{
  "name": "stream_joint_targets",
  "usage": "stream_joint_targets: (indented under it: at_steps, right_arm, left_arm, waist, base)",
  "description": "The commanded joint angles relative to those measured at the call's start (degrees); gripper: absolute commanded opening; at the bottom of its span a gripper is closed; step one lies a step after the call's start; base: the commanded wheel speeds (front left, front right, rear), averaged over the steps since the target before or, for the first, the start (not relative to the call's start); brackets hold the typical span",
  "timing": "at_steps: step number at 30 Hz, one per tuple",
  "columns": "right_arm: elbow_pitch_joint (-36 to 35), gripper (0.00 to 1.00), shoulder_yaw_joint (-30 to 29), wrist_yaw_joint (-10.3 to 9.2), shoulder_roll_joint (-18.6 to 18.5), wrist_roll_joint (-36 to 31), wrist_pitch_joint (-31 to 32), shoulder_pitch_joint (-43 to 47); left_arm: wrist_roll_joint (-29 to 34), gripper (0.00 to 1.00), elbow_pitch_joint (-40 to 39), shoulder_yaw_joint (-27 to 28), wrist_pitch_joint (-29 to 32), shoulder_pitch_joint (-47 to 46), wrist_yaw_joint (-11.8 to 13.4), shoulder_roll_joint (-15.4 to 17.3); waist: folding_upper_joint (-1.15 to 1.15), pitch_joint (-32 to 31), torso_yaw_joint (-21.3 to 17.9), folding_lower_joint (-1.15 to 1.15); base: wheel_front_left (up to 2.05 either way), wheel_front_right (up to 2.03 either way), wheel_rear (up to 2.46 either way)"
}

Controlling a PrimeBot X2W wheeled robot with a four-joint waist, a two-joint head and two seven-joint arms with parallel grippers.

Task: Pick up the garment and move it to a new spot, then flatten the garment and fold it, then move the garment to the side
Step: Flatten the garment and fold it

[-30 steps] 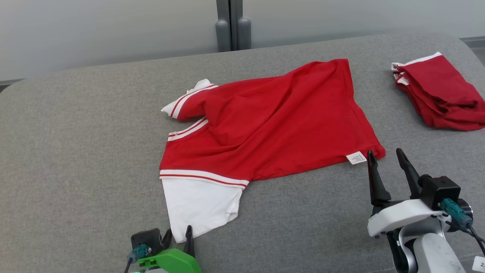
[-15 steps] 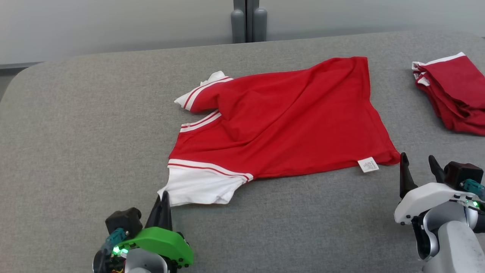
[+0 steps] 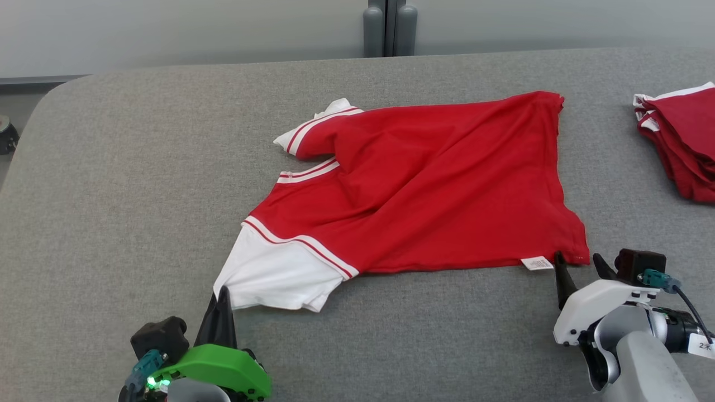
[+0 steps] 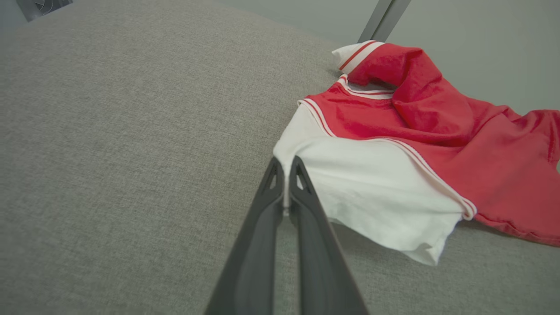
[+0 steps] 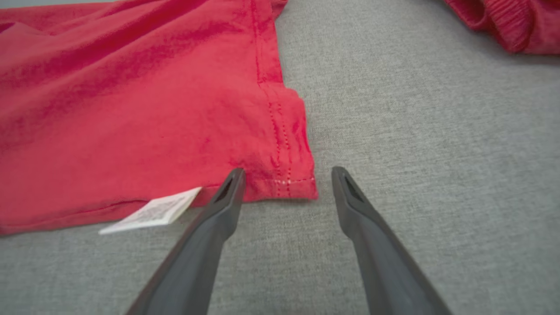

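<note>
Grey surface (image 3: 111, 195) spreads wide left of garment (image 3: 435, 184)

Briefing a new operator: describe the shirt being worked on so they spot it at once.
In the middle of the grey table lies a red shirt, spread out, white sleeve pinched by the left hand. Unlike the red pile at the right, it is unfolded.

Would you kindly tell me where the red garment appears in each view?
Head view: garment mid-frame, white sleeve lower left.
Left wrist view: garment at right, sleeve corner pinched by left gripper.
Right wrist view: garment upper left, hem corner between fingers of open right gripper.
Shared landmark: grey surface.
</note>
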Motion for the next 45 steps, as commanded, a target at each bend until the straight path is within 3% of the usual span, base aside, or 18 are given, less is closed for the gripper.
stream_joint_targets:
  at_steps: [1,6,7,10,13,14,16,24,30,36,45]
  right_arm:
    - [0.7,1.0,0.5,-0.09,-0.2,0.5,0.2,-0.8]
    - [3.4,1.0,1.3,-0.09,-0.2,0.9,0.3,-1.9]
    - [3.9,0.93,1.4,-0.09,-0.2,0.8,0.5,-2.1]
    - [5.5,0.46,2.0,-0.09,-0.2,1.6,0.7,-2.8]
    - [6.9,0.14,2.8,-0.09,-0.2,2.8,1.0,-3.5]
    - [7.2,0.05,2.9,-0.09,-0.2,3.2,0.9,-3.6]
    - [7.6,0.0,3.3,-0.09,-0.2,4.1,0.0,-4.1]
    - [3.6,0.0,5.4,-0.09,-0.9,8.2,-5.6,-5.0]
    - [-6.1,0.0,6.4,-0.09,-2.6,9.8,-9.4,-3.3]
    - [-22.8,0.0,6.3,-0.09,-3.4,8.9,-9.2,-0.5]
    - [-54.5,0.0,3.4,-0.08,-4.0,5.7,-1.6,3.6]
  left_arm:
    - [-0.3,0.0,-0.2,0.4,-0.1,0.7,0.3,0.8]
    - [-0.5,0.0,-0.6,0.8,-0.1,0.9,0.7,1.1]
    - [-0.5,0.0,-0.6,0.8,-0.1,0.9,0.7,1.1]
    - [-0.6,0.0,-0.7,0.7,-0.2,0.9,0.8,1.1]
    - [-0.6,0.0,-0.6,0.5,-0.4,0.7,0.7,1.1]
    - [-0.6,0.0,-0.6,0.4,-0.4,0.6,0.6,1.1]
    - [-0.5,0.0,-0.6,0.3,-0.7,0.2,0.3,1.2]
    - [0.7,0.0,-3.4,0.6,-2.7,-4.1,-0.9,2.2]
    - [1.4,0.0,-11.1,2.5,-4.0,-9.4,-1.6,4.3]
    - [3.0,0.0,-23.9,4.4,-1.7,-13.9,-1.0,7.8]
    - [8.9,0.0,-43.4,6.1,8.4,-26.4,-0.6,15.5]
  waist:
    - [0.0,0.0,-0.1,0.0]
    - [0.0,0.0,-0.2,0.0]
    - [0.0,0.0,-0.2,0.0]
    - [0.0,-0.1,-0.3,0.0]
    - [0.0,-0.3,-0.4,0.0]
    - [0.0,-0.3,-0.4,0.0]
    - [0.0,-0.5,-0.5,0.0]
    - [0.0,-2.9,-1.6,0.0]
    - [0.0,-5.7,-3.3,0.0]
    - [0.0,-8.6,-5.6,0.0]
    - [0.0,-9.3,-8.2,0.0]
  base:
    - [0.0,0.0,0.0]
    - [0.0,0.0,0.0]
    - [0.0,0.0,0.0]
    - [0.0,0.0,0.0]
    - [0.0,0.0,0.0]
    - [0.0,0.0,0.0]
    - [0.0,0.0,0.0]
    - [0.0,0.0,0.0]
    - [0.0,0.0,0.0]
    - [0.0,0.0,0.0]
    - [0.0,0.0,0.0]
